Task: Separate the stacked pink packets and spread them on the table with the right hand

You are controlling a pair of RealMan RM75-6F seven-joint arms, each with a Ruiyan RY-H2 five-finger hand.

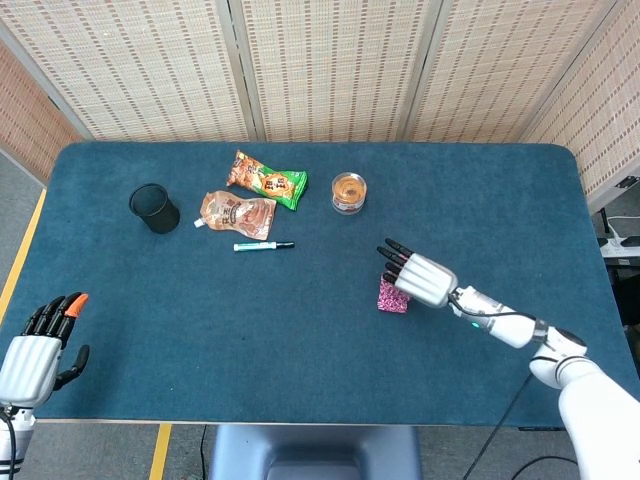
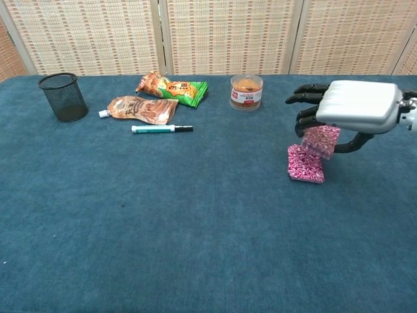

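Right hand [image 2: 355, 111] hangs palm-down over the right part of the table [image 2: 195, 228], pinching one pink packet [image 2: 320, 140] from the stack; in the chest view that packet sits tilted between the dark fingers [image 2: 306, 99] and thumb, its lower corner just above or perhaps touching the remaining pink packets [image 2: 305, 164], which lie on the cloth directly below. The head view hides the lifted packet almost wholly under the hand and shows only the pile [image 1: 392, 296], so how many packets are left in it cannot be told. The grip spans the packet's width — fingers on one side, thumb on the opposite side — but a quick sideways move could still swing it loose and drop it back onto the pile, undoing the separation. If the lower corner does touch, dragging across would likely shove the pile or pull a second packet along. Setting it down too near would leave an overlap rather than a spread; there is bare cloth on every side of the pile. Left hand [image 1: 32, 352] sits at the near-left table edge, fingers apart, holding nothing, well clear. The snack jar [image 2: 246, 91], marker pen [image 2: 161, 128], spouted pouch [image 2: 140, 109], green-ended snack bag [image 2: 172, 87] and mesh cup [image 2: 62, 96] stand far from the pile — collision risk there seems low unless the placement goes wide toward the jar.
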